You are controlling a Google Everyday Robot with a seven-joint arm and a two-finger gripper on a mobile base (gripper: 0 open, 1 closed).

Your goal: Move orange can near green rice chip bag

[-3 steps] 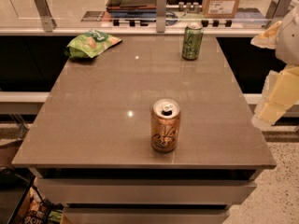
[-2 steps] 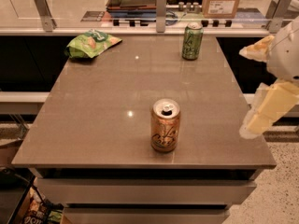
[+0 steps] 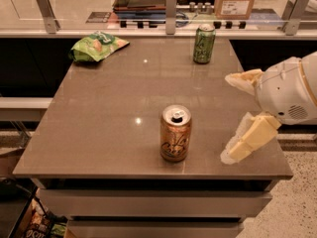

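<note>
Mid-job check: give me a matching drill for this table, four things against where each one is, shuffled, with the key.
1 orange can
2 green rice chip bag
3 green can
4 gripper

A far left corner of the table
B open, at the table's right edge
C upright near the front edge
D upright at the far edge, right of centre

Pairs: 1-C, 2-A, 3-D, 4-B.

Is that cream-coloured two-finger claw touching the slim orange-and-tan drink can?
Apart. The camera view shows bare brown tabletop between the orange can and the open gripper, which hangs by the right edge.
</note>
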